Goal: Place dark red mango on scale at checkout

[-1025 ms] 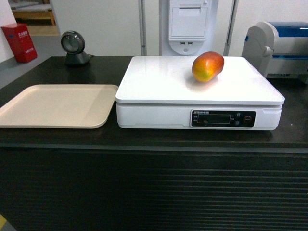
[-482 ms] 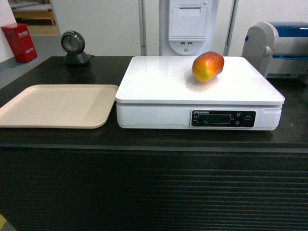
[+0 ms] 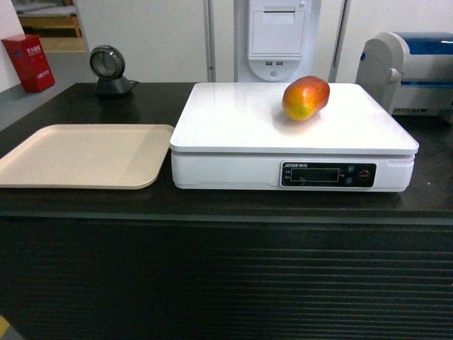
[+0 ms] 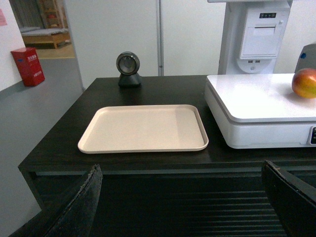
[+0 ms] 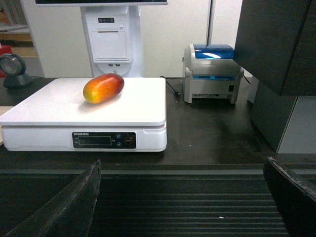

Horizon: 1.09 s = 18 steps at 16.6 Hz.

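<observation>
The dark red mango (image 3: 306, 98) lies on its side near the middle-back of the scale (image 3: 241, 120), a white platform with a black display panel in front. It also shows on the scale in the right wrist view as the mango (image 5: 103, 88) and at the right edge of the left wrist view as the mango (image 4: 305, 83). The scale stands on the black checkout (image 3: 226, 283) with its ribbed front. My left gripper (image 4: 181, 197) and right gripper (image 5: 182, 197) both hang open and empty, low in front of the counter. Neither shows in the head view.
A flat beige tray (image 3: 81, 154) lies left of the scale. A round black scanner (image 3: 107, 69) stands at the back left, a grey-blue label printer (image 3: 410, 67) at the back right, a white receipt terminal (image 3: 277, 35) behind the scale. A dark cabinet (image 5: 279, 59) stands far right.
</observation>
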Available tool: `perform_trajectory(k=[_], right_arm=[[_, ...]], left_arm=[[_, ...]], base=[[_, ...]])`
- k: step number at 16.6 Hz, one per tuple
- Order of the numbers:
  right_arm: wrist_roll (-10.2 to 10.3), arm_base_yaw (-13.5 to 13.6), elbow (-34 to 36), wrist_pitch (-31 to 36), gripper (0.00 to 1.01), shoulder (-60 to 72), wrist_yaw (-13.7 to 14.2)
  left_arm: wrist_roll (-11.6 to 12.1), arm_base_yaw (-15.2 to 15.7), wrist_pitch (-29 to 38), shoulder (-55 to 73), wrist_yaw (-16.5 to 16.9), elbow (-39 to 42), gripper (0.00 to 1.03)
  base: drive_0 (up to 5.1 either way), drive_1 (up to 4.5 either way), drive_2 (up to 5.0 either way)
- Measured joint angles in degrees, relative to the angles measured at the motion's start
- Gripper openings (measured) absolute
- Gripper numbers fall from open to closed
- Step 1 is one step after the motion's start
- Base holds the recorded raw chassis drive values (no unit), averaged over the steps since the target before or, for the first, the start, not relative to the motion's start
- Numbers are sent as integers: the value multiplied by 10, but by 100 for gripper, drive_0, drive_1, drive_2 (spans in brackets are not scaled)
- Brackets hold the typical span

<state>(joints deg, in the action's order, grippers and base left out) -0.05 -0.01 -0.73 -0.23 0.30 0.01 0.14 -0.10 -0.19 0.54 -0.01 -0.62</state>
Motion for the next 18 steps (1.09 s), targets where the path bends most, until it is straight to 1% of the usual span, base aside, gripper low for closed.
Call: perform_trajectory(k=[18], right_arm=[[0, 0, 0, 0, 98, 0, 0]], left_arm=[[0, 0, 0, 0, 0, 0, 98]], base=[[0, 0, 0]])
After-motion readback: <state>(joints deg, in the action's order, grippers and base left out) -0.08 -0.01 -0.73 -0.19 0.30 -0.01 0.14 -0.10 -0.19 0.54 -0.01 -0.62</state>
